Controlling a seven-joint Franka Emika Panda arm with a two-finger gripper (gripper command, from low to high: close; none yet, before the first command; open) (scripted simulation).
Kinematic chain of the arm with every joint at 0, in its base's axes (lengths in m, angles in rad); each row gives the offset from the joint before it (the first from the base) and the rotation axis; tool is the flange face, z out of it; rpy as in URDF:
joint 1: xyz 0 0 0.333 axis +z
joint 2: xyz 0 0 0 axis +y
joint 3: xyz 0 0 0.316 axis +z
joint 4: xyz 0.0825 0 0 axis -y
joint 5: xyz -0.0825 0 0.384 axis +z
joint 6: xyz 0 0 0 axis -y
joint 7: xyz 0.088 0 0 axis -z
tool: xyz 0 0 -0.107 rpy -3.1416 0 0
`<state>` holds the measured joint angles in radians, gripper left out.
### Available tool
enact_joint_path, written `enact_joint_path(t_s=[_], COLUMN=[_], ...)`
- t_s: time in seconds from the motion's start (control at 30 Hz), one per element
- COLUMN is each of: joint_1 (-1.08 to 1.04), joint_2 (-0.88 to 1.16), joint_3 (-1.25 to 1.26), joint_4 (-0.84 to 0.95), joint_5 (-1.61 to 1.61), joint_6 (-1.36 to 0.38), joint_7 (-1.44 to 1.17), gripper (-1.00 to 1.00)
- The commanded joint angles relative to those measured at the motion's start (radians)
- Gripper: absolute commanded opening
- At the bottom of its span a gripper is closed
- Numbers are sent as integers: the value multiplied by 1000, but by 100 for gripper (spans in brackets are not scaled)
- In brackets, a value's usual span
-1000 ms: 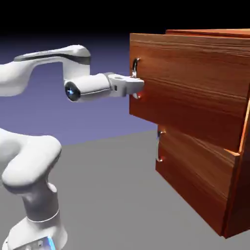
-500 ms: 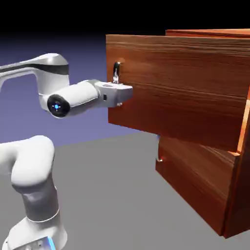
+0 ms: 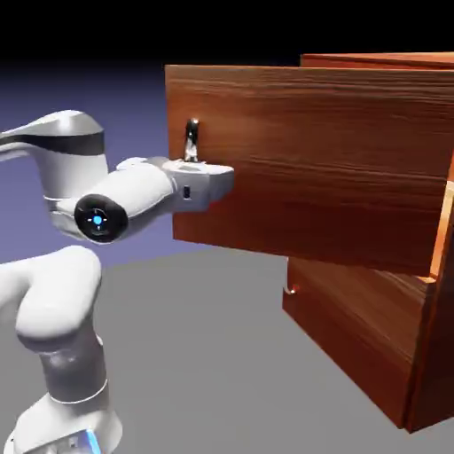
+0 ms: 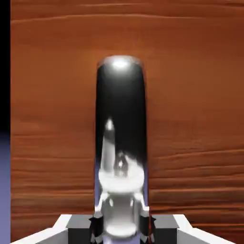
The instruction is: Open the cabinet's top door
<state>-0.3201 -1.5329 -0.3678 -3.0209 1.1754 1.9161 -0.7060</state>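
Note:
The reddish-brown wood-grain cabinet [image 3: 372,355] stands at the exterior view's right. Its top door [image 3: 310,160] juts far out to the left from the cabinet body. A small curved silver handle [image 3: 191,140] sits near the door's left edge. My gripper [image 3: 213,182] is shut on that handle, its white hand reaching in from the left. In the hand view the handle [image 4: 121,124] rises dark and shiny between the fingertips [image 4: 95,224], with the door's wood [image 4: 190,95] filling the background.
The lower wood panel [image 3: 355,310] sits further back under the top door, with its own small handle [image 3: 289,288] just showing. The grey floor [image 3: 222,355] spreads below. My white arm [image 3: 62,310] rises at the lower left.
The top door has moved well out to the left, with my gripper shut on its handle and drawing back along with it. The lower panel has stayed in place.

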Motion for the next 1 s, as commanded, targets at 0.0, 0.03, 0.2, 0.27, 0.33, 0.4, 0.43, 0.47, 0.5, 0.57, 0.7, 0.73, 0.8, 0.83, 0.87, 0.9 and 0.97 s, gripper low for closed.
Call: enact_joint_path(t_s=[0.0, 0.03, 0.2, 0.27, 0.33, 0.4, 0.43, 0.47, 0.5, 0.57, 0.7, 0.73, 0.8, 0.83, 0.87, 0.9, 0.97], joint_1=[-2, -2, 25, 52, 92, 144, 173, 204, 235, 300, 435, 469, 538, 573, 608, 642, 711], joint_2=[11, 24, 107, 147, 189, 230, 250, 268, 284, 311, 350, 356, 366, 369, 371, 372, 372], joint_3=[-36, -72, -254, -326, -399, -471, -506, -539, -571, -629, -734, -758, -803, -824, -845, -864, -902], joint_4=[11, 24, 114, 164, 223, 291, 327, 363, 399, 472, 617, 653, 726, 762, 798, 834, 907], joint_5=[-33, -66, -227, -288, -348, -404, -430, -454, -476, -514, -576, -589, -612, -623, -632, -642, -658], joint_6=[-25, -50, -187, -245, -306, -370, -402, -433, -463, -520, -628, -654, -704, -729, -754, -778, -826], joint_7=[-3, -7, -33, -44, -55, -65, -69, -72, -75, -78, -78, -76, -71, -68, -64, -59, -49], gripper=[-100, -100, -100, -100, -100, -100, -100, -100, -100, -100, -100, -100, -100, -100, -100, -100, -100])
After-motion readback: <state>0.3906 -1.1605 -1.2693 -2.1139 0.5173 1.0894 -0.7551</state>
